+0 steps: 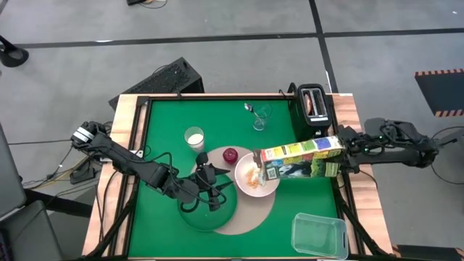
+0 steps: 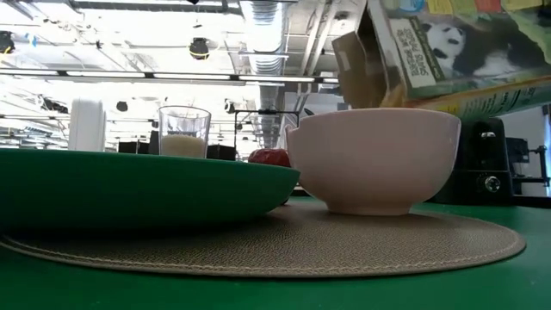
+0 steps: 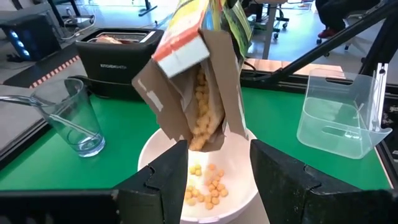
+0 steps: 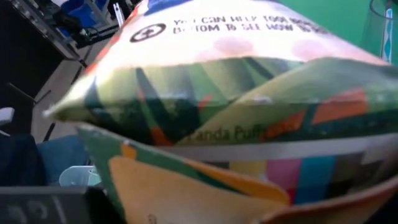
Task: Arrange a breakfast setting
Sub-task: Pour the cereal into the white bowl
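While one cereal box [image 1: 302, 160] tips over one bowl [image 1: 254, 176], cereal falls

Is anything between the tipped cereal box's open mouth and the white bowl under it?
Only pouring puffs. The colourful cereal box, held by the right gripper, hangs open directly over the white bowl, with puffs already inside. The left gripper flanks the bowl's left side.

Black toaster [image 1: 315, 103] at far right edge, red apple [image 1: 230, 155], clear plastic tub [image 1: 319, 235] near corner
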`<action>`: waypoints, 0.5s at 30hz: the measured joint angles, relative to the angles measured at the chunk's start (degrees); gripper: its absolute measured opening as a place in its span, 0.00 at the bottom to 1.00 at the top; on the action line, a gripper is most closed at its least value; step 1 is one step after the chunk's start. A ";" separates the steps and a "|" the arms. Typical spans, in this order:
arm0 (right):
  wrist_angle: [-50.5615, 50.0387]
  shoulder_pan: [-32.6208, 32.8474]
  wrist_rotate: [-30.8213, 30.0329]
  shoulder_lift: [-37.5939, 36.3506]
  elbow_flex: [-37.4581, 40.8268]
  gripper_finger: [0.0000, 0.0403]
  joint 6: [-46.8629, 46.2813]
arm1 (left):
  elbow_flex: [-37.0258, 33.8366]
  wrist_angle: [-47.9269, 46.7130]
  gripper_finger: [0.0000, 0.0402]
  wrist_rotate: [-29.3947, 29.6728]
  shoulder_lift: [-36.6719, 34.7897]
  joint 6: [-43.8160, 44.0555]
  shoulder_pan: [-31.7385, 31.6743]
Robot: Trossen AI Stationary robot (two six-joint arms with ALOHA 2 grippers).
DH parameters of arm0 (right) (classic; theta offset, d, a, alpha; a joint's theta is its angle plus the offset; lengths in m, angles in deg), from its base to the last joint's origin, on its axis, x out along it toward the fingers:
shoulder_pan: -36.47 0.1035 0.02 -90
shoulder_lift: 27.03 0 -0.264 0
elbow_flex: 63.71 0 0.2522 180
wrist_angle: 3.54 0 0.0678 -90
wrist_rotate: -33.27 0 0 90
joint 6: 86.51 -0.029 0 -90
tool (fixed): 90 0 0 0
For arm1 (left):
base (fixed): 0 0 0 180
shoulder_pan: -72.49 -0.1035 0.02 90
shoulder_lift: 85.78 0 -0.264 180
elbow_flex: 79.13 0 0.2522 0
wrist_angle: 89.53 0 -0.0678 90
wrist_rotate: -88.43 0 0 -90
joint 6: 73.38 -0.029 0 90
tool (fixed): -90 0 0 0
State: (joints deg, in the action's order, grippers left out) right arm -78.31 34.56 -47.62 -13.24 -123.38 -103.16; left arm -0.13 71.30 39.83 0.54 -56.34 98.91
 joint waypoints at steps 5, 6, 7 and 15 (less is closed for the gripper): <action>1.01 0.00 -0.01 3.04 -0.02 0.61 0.67 | 0.00 0.00 0.40 -0.01 0.00 -0.02 -0.28; 1.07 0.00 -0.01 3.39 -0.06 0.61 0.73 | 0.00 0.00 0.40 -0.01 0.00 -0.04 -0.28; 1.09 0.00 -0.01 3.58 -0.13 0.61 0.74 | 0.00 0.00 0.40 -0.01 0.00 -0.04 -0.28; -0.63 0.00 -0.10 4.37 -4.29 0.61 0.71 | 0.00 -0.04 0.40 -0.05 0.00 -0.04 -0.26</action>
State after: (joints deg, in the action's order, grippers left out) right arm -78.94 34.56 -47.72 -8.87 -127.67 -102.45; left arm -0.13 71.26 39.78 0.54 -56.38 98.64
